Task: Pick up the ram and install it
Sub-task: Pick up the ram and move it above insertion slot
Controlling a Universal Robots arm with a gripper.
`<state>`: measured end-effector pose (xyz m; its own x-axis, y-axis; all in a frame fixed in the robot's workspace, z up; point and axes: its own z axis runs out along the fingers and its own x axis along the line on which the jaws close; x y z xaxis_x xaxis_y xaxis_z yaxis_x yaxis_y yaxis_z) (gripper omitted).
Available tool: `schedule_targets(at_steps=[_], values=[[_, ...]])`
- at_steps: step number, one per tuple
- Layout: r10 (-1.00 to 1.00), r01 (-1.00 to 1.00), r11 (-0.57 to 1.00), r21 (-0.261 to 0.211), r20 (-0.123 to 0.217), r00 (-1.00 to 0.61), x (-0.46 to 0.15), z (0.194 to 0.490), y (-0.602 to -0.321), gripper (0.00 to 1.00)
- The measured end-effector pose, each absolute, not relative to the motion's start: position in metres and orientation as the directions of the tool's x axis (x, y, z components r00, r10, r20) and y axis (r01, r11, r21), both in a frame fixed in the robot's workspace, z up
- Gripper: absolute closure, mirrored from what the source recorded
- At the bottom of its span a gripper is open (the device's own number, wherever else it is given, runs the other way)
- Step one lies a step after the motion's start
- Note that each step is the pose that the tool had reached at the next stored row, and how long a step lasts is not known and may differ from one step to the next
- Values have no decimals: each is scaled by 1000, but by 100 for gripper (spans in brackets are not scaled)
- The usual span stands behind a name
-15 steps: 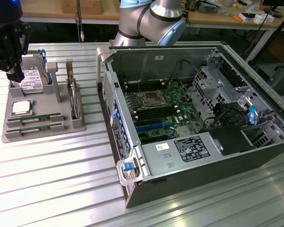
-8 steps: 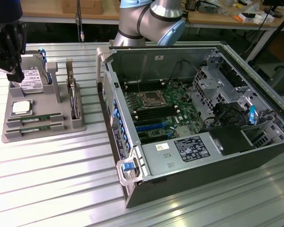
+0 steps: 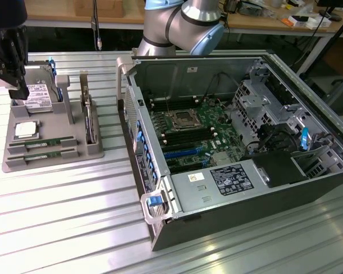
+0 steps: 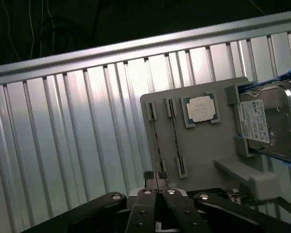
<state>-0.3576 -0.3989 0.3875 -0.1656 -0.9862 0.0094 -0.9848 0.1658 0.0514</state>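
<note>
Two ram sticks lie in slots at the near end of a grey holder tray (image 3: 94, 149), showing as thin green strips (image 3: 43, 142) in the exterior view and as edge-on lines (image 4: 157, 141) in the wrist view. My gripper (image 3: 16, 91) hangs above the tray's far end, over the hard drive (image 3: 37, 98), apart from the ram. Its black fingers (image 4: 152, 180) are pressed together with nothing between them, so the gripper (image 4: 156, 178) is shut. At the exterior view's right, the open computer case (image 3: 160, 228) shows its motherboard (image 3: 188, 125) with dark and blue memory slots (image 3: 183, 149).
A square silver CPU (image 3: 26, 130) sits on the tray between the hard drive and the ram. An upright board (image 3: 90, 120) stands in the tray's right-hand slot. The ribbed metal table (image 3: 63, 217) spreads in front. A workbench with clutter (image 3: 297, 20) is behind.
</note>
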Motion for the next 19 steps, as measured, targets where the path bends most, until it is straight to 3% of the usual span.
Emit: schedule_targets(at_steps=[19], values=[[-992,-991,-126,51,9,127,-358,387,-399,90]])
